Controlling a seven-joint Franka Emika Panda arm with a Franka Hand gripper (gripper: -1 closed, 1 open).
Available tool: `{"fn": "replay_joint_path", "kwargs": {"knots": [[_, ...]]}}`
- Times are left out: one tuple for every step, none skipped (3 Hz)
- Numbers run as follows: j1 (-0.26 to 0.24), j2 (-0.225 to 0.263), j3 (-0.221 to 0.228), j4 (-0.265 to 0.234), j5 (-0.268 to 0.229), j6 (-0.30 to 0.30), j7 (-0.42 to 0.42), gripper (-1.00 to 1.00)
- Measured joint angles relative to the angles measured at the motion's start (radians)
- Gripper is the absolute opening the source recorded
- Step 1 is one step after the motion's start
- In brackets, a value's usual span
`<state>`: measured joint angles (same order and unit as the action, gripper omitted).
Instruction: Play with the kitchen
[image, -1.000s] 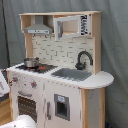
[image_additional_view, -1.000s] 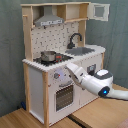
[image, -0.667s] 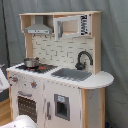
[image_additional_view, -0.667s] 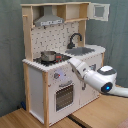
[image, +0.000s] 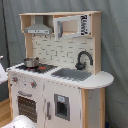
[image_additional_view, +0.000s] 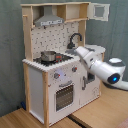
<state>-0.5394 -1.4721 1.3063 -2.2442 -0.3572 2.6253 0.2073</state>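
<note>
The large white and light-wood toy play kitchen (image: 57, 75) (image_additional_view: 60, 60) stands upright on the pale wooden surface (image_additional_view: 95, 116), in front of a grey-green curtain (image: 117, 45) that hangs behind it. On the kitchen's black stovetop sits a small round metal pot (image: 31, 62) (image_additional_view: 48, 56). Beside the stovetop, the grey rectangular sink (image: 71, 74) is set into the white worktop, with the curved black faucet (image: 83, 59) (image_additional_view: 75, 39) rising at the sink's back edge. Above the pot hangs the silver range hood (image: 38, 29) (image_additional_view: 48, 21). Next to the hood, the upper cabinet's white-framed door (image_additional_view: 99, 11) stands swung open in the second exterior view. Below the stovetop is the oven door with its dark window (image: 27, 107) (image_additional_view: 64, 95), and above that door are the round knobs (image: 33, 84) (image_additional_view: 57, 76).

The white robot arm (image_additional_view: 102, 67) reaches in from the second exterior view's right, its forward end in the air in front of the kitchen, away from the sink. The claw itself is apart.
</note>
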Motion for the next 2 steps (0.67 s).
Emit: {"fn": "replay_joint_path", "kwargs": {"knots": [[0.045, -0.003, -0.067, -0.020, -0.015, -0.046, -0.056, 1.00], [0.090, -0.004, -0.131, -0.031, -0.039, -0.094, -0.104, 1.00]]}}
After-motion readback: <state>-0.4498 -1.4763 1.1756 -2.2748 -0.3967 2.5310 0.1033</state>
